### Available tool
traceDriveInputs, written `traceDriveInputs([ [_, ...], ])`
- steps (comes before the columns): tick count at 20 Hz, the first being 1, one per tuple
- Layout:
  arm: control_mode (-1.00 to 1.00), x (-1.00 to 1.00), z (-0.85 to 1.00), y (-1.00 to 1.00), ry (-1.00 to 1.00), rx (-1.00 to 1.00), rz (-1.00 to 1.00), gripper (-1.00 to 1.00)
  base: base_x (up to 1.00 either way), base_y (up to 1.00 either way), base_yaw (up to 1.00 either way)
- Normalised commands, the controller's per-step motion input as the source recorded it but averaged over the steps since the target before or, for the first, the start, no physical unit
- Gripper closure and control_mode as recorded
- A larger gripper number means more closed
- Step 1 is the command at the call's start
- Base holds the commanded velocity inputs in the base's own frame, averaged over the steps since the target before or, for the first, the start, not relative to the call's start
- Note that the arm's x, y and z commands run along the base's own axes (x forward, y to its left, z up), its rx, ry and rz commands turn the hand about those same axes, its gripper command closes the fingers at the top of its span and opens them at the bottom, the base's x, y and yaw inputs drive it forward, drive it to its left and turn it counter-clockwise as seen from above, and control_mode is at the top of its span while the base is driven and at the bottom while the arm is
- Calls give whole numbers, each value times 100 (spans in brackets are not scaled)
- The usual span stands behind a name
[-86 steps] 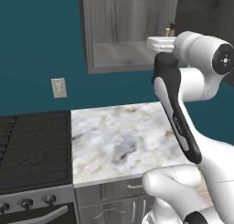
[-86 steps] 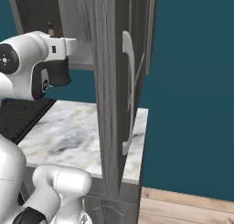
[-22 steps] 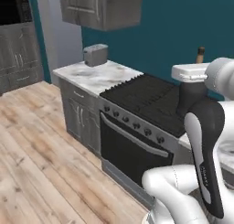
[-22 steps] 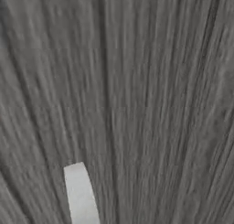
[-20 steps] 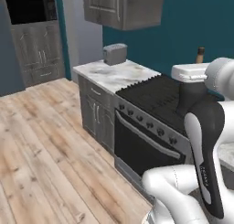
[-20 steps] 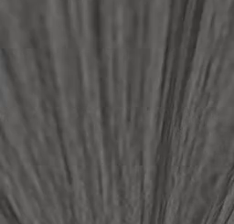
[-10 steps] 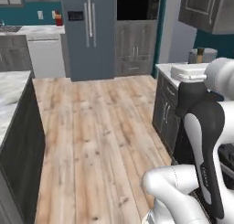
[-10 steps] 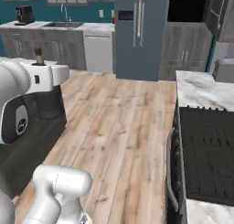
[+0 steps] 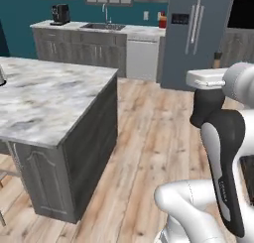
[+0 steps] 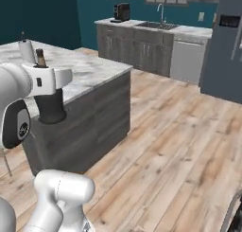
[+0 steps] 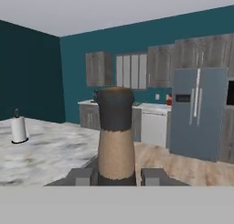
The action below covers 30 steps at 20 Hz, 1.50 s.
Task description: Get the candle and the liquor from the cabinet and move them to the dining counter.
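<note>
One bottle, the liquor (image 11: 115,141), stands upright at the bottom centre of the hand view, clamped between the fingers of the gripper (image 11: 116,176), its long axis vertical, while the dining worktop (image 9: 44,95) spreads across the left of the frame, ahead and to the left of the carried bottle.

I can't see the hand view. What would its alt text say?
The tool grips the liquor bottle's neck, close up. Beyond lies the marble dining counter with a paper-towel roll, then a teal-walled kitchen with a grey fridge.
</note>
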Motion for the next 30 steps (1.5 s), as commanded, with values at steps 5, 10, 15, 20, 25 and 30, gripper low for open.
traceDriveInputs([
  [5,100,0,0,0,0,0,0,100,52,19,71],
  [10,100,0,0,0,0,0,0,100,61,19,69],
  [15,100,0,0,0,0,0,0,100,66,53,57],
  [20,100,0,0,0,0,0,0,100,81,85,42],
  [25,100,0,0,0,0,0,0,100,96,97,20],
  [30,100,0,0,0,0,0,0,100,86,100,-2],
])
